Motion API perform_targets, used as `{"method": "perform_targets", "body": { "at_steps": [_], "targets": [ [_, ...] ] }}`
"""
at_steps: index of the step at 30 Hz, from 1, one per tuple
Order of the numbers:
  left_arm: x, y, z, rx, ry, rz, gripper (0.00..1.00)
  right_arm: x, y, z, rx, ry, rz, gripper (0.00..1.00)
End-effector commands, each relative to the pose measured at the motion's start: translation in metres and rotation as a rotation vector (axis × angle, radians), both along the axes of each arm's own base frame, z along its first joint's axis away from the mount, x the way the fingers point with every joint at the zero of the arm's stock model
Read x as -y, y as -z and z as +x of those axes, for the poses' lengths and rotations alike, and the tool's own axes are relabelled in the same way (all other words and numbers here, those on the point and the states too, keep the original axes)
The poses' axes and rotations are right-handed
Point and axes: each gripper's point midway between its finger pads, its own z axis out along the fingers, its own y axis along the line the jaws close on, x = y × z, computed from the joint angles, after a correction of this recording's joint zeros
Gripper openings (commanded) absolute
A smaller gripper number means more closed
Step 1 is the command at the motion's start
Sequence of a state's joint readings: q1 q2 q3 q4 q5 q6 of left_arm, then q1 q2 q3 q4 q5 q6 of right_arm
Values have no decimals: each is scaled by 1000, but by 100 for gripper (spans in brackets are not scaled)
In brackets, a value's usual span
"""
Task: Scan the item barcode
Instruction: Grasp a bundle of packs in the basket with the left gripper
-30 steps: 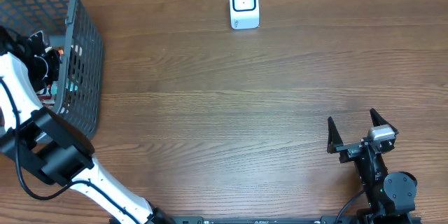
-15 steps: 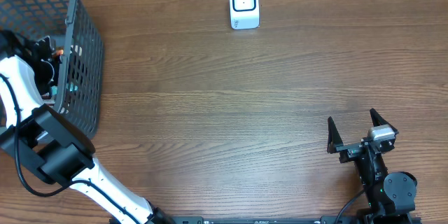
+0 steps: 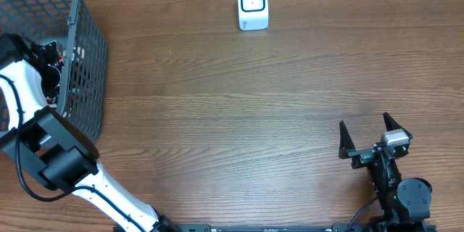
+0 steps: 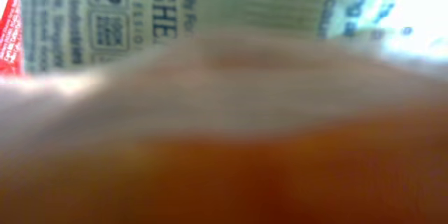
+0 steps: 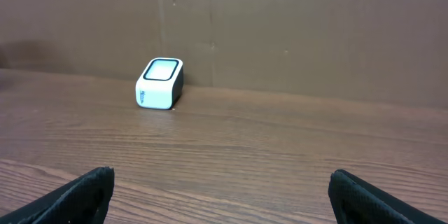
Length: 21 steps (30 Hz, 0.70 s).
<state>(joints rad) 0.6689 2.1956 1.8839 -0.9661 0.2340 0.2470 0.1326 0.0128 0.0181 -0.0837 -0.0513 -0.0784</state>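
My left gripper reaches down into the grey plastic basket at the far left, and its fingers are hidden among the contents. The left wrist view is pressed close to an item: a blurred orange-brown surface fills the lower part, with a printed pale packet behind it. No barcode can be made out. The white scanner stands at the back centre of the table, also seen as scanner. My right gripper rests at the front right, open and holding nothing.
The basket holds several packets, one with a red edge. Bare wooden table stretches between basket, scanner and right arm. A brown wall rises behind the scanner.
My left gripper has shifted slightly further down inside the basket. The right arm has not moved.
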Motion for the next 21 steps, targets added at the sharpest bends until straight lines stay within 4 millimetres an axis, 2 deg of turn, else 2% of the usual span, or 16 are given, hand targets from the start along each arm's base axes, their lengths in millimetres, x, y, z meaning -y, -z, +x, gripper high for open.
{"method": "perform_targets", "body": {
  "at_steps": [1, 5, 10, 16, 21],
  "targets": [
    [-1, -9, 2, 3, 13, 13, 54, 1, 2, 0, 3, 6, -1, 100],
    [-6, -40, 8, 38, 11, 42, 52, 1, 2, 0, 3, 6, -1, 100],
    [-12, -91, 16, 112, 2, 98, 52, 1, 2, 0, 3, 6, -1, 100],
    [-12, -182, 16, 268, -47, 191, 52, 1, 2, 0, 3, 6, -1, 100],
    [0, -262, 2, 424, -94, 263, 52, 1, 2, 0, 3, 6, -1, 100]
  ]
}}
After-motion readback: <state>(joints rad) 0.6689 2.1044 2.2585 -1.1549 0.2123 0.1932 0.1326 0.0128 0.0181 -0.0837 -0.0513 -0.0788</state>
